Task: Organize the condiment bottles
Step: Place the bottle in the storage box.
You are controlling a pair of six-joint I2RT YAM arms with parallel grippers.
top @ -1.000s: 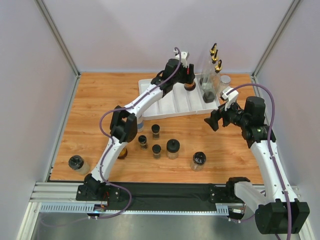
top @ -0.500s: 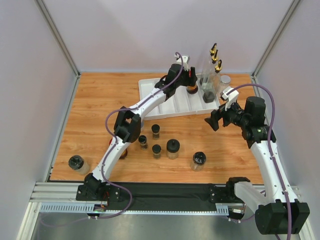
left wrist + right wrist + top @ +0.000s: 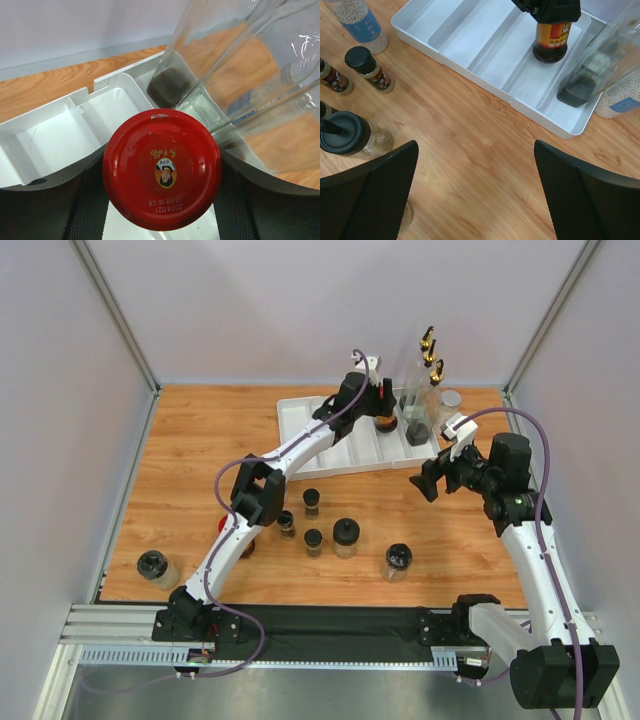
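Red-capped amber jar point(image 3: 161, 169) held in the white tray point(image 3: 470, 35)

Its top is clamped between the fingers of the left gripper point(image 3: 160, 200), at the tray's far end, in the lane beside the tall clear bottles point(image 3: 420, 390). That tray lies along the worktop's point(image 3: 200, 440) far edge. Near the right edge, the right gripper point(image 3: 475, 150) hangs over the wood, fingers wide apart

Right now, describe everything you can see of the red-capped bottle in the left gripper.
The red-capped bottle stands upright, gripped near the top by the left gripper. Red lid with small portrait and printed date; dark sauce inside; yellow-and-red label. Its base is down in a white tray compartment beside the tall clear bottle.
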